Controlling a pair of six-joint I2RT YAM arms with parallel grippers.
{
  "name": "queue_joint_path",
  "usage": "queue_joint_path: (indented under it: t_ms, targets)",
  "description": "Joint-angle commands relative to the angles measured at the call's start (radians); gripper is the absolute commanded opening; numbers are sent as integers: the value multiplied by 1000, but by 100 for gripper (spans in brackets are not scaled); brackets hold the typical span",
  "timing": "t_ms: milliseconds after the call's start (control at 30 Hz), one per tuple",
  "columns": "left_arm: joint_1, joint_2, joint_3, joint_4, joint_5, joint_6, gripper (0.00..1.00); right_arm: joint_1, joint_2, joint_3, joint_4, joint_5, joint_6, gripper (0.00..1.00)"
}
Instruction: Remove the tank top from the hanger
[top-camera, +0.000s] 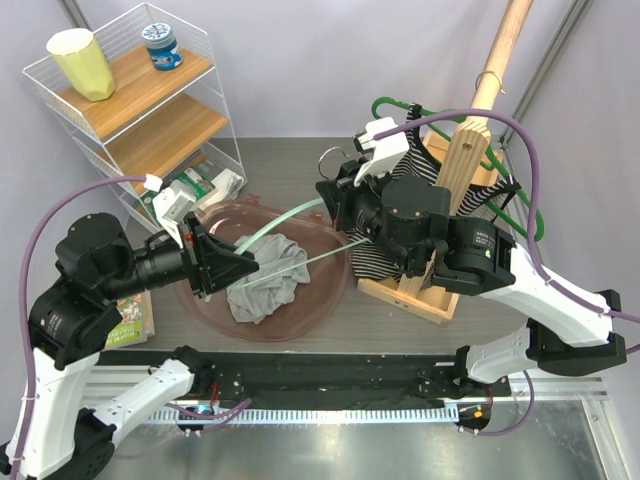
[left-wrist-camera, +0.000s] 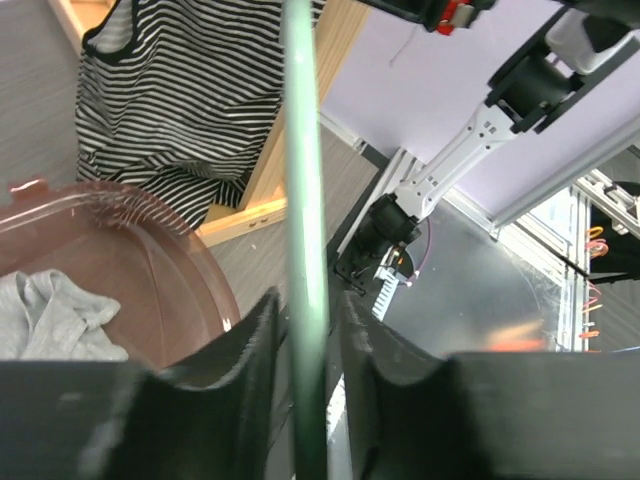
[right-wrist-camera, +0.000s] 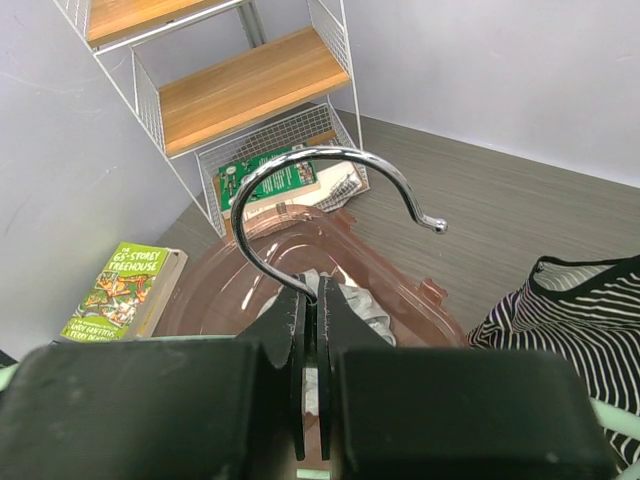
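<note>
Spanning both arms over the reddish tub (top-camera: 322, 292), a pale green hanger (left-wrist-camera: 305, 200) is held up. Its metal hook (right-wrist-camera: 330, 151) is pinched by the R gripper (right-wrist-camera: 308, 300), jaws fully closed. L gripper (left-wrist-camera: 305, 300) jaws are set narrow either side of the bar; actual grip can't be told. Gray tank top (top-camera: 265, 285) is crumpled in the tub. A striped top (left-wrist-camera: 180, 100) is hung by the wooden stand (top-camera: 460, 165).

Wire shelf (top-camera: 170, 125) against pale wall (top-camera: 300, 60)
</note>
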Motion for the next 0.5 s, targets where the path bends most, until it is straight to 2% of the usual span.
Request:
queue_joint_path:
  t_ms: [0,33,100,133,233,333,467]
  targets:
    - [6,5,6,7,-34,-4,21,0,-5,47,46,29,2,1]
    - [6,5,6,2,-49,-4,17,0,-7,47,46,27,3,1]
    - [6,0,9,-6,-77,-7,0,0,-10,42,46,21,6,1]
    - [6,-1,11,-15,-89,-5,0,0,-14,42,45,15,10,1]
    - [5,-17,17,-41,-162,-1,0,0,-25,33,45,-9,16,12]
    - [6,-26,57,-96,-274,22,0,0,-47,30,45,-51,22,29]
    - [6,-20,112,-159,-409,52,0,0,-94,30,51,-111,33,46]
